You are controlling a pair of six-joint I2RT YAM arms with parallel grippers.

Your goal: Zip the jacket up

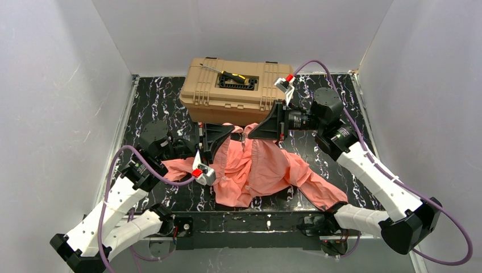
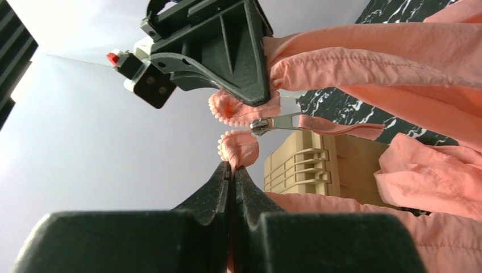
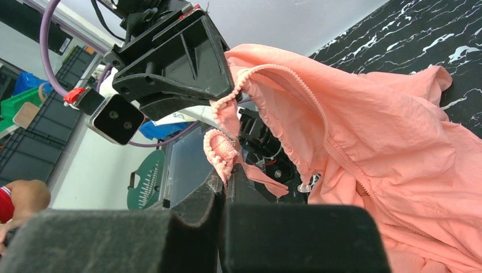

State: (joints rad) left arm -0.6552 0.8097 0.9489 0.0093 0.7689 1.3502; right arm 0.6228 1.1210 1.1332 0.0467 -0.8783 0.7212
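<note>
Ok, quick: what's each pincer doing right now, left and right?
Left pincer: closed, pinching the jacket at its zipper edge.
Right pincer: closed, also pinching the jacket's zipper edge.

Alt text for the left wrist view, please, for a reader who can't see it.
The left gripper, shut, pinches one zipper edge of the salmon-pink jacket, while the right gripper above pinches the other edge. The metal zipper slider sits between them, with a tan toolbox behind.
</note>
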